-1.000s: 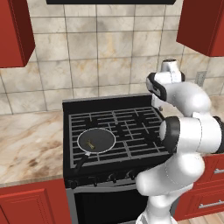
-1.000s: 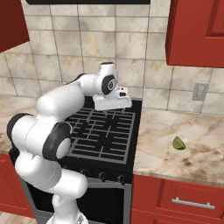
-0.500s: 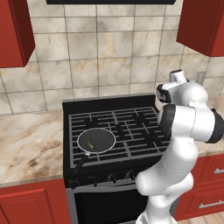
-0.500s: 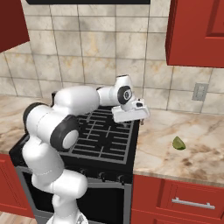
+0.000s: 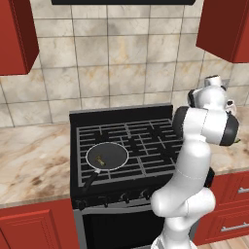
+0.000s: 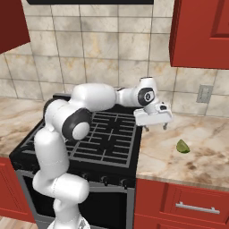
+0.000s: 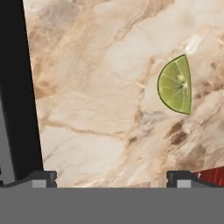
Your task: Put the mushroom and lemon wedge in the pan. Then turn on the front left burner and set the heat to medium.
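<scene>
Jaws wide open (empty) above counter, near lemon wedge.

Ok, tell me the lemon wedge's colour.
Yellow-green, with a darker green rind: the lemon wedge shows best in the hand view, lying on the counter.

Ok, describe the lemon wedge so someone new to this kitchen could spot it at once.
Start at the black stove, then move to the marble counter on its right, below the red wall cabinet. The lemon wedge lies there alone, past the open hand, nearer the counter's front edge. It is a small yellow-green half-moon with a pale centre, the only coloured thing on that beige stone.
</scene>
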You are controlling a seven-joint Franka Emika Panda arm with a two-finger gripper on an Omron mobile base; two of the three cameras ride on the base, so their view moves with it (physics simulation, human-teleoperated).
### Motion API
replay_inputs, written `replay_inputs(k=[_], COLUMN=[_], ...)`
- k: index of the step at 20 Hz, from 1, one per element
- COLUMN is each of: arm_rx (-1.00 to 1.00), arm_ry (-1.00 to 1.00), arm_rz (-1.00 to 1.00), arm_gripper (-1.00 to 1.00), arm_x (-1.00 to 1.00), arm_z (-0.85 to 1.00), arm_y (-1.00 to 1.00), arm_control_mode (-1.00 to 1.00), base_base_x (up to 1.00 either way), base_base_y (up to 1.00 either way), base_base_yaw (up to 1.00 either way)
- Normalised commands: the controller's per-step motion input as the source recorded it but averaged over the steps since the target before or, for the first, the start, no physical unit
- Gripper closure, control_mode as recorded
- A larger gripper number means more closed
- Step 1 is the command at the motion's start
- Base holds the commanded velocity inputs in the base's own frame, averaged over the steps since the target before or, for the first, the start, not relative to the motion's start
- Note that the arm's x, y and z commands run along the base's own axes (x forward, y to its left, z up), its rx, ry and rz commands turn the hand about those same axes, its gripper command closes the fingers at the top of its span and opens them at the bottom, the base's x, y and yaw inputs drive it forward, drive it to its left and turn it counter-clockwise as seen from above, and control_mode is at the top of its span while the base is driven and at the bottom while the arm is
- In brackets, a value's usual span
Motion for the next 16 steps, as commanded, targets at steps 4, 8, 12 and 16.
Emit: replay_inputs(k=[4,8,12,16], arm_rx=[0.0,0.01,0.09,0.13], arm_ry=[0.0,0.0,0.0,0.0], arm_rz=[-0.05,-0.01,0.0,0.0], arm_gripper=[-1.0,-1.0,-1.0,-1.0], arm_x=[0.0,0.0,0.0,0.0], arm_z=[-0.14,-0.17,-0.03,-0.14], arm_y=[-0.38,-0.26,-0.24,-0.36], arm_control_mode=[-1.0,-1.0,-1.0,-1.0], base_base_x=[0.0,0.0,0.0,0.0], base_base_y=[0.0,0.0,0.0,0.0], base_base_yaw=[0.0,0.0,0.0,0.0])
